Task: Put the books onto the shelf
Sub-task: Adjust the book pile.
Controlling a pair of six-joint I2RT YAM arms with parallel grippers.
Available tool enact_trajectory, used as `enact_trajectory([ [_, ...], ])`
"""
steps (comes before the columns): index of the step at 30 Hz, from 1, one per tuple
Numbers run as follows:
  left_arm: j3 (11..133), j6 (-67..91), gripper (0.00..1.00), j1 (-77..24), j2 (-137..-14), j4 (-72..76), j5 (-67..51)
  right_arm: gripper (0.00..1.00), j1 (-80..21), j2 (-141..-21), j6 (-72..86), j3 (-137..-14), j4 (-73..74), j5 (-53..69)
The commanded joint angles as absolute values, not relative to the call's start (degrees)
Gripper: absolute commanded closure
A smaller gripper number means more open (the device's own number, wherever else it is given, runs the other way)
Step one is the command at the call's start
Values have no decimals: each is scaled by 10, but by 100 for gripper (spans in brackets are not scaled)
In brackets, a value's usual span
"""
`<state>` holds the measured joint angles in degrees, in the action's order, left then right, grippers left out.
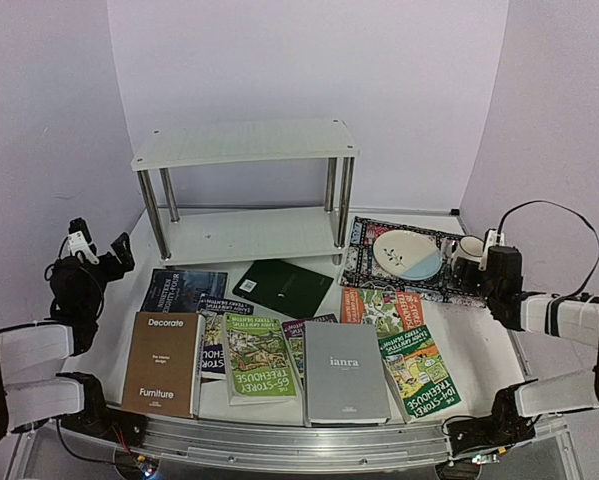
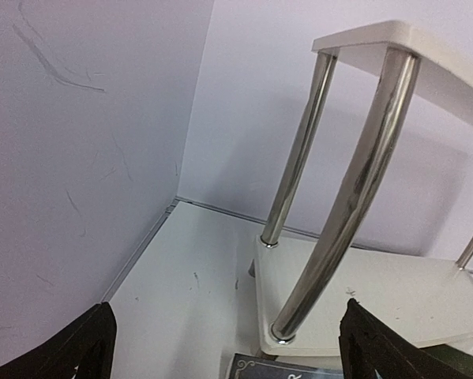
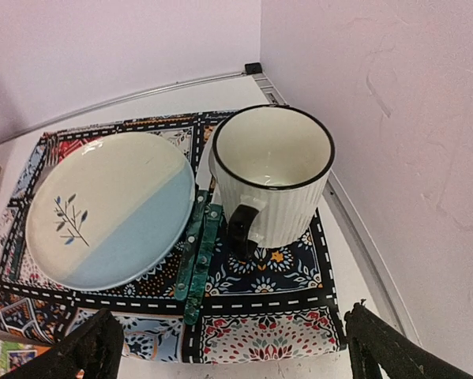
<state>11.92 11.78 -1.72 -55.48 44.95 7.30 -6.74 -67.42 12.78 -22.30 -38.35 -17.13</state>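
Observation:
The white two-tier shelf [image 1: 245, 147] with chrome legs stands at the back of the table, and both boards are bare. Several books lie flat in front of it: brown "Decorate" [image 1: 164, 362], grey "ianra" [image 1: 345, 372], a dark green one [image 1: 283, 287], a dark-covered one [image 1: 184, 289] and colourful Treehouse paperbacks [image 1: 260, 357]. My left gripper [image 1: 101, 241] hangs open at the left, empty, facing the shelf's left legs [image 2: 354, 189] and lower board [image 2: 378, 288]; a dark book's corner [image 2: 291, 369] shows below. My right gripper [image 1: 476, 262] is open at the right, holding nothing.
A patterned mat [image 3: 260, 316] lies right of the shelf with a plate [image 3: 110, 209], a white ribbed mug [image 3: 272, 174] and green cutlery handles [image 3: 200, 245] on it. Walls close in at the left and right. My right gripper [image 3: 232, 328] hovers over the mat's near edge.

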Motion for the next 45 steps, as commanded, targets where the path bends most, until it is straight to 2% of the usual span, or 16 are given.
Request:
enact_trajectory([
  [1,173,174,0,-18,-487,285,4,2,-66,-634,294,-286,-156,-214],
  [8,151,313,0,-17,-397,192,9,2,-66,-616,278,-341,-60,-54],
  [15,181,323,0,-18,-432,172,-254,2,-66,-569,284,-360,-1,174],
  [22,187,364,3,-34,-501,152,-346,2,-75,-579,338,-343,20,311],
  [30,232,349,1,-143,-499,95,-275,3,-195,-568,392,-346,18,266],
  [36,264,416,4,-208,-487,61,-241,6,-279,-588,448,-340,9,253],
  [41,280,485,5,-355,-496,45,-137,11,-318,-569,502,-302,-7,238],
  [45,311,525,4,-477,-548,42,-60,17,-333,-555,523,-275,-13,232],
])
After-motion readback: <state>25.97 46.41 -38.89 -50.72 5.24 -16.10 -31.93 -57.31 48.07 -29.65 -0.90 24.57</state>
